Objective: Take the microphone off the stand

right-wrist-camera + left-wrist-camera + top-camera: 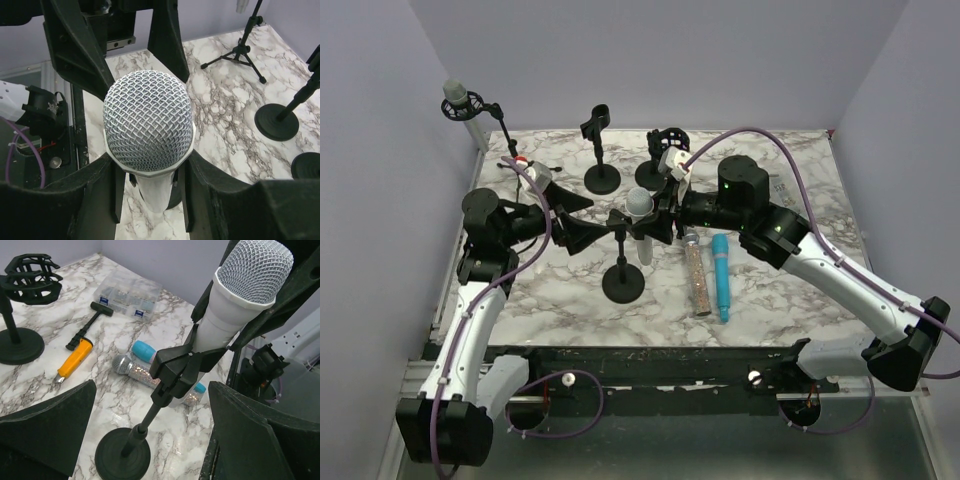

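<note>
Near edge: both arm bases, left and right.

Just beyond, centre of the marble worktop [570,290]: stand [623,283], with a round black base and a thin pole leaning slightly. Its clip [175,367] grips the lower body of the microphone [639,205], which has a white body and a silver mesh head. The microphone is seated in the clip, head up, tilted.

Right jaws: partly closed, clamped on the microphone's white body just under the mesh head and above the clip. One finger [75,200] presses each side, and both are seen touching it in the right wrist view.

Left jaws: spread fully wide, holding nothing. The fingers [50,425] sit high on either side of the stand's pole, well clear of it, opposite the right jaws.

Right of the stand, lying flat on the worktop side by side: glitter microphone [698,275] and blue microphone [721,278], close together. I cannot tell whether they touch.

Farther along, in the left wrist view: orange-handled tool [75,357], black-handled tool [90,325], clear plastic box [127,292].

Far half: second round-base stand [601,150], topped by a clip. Beside it is a shock-mount stand [30,277].

Far left corner: tripod stand [510,145], carrying a grey-headed microphone [455,93] in a black cradle.
</note>
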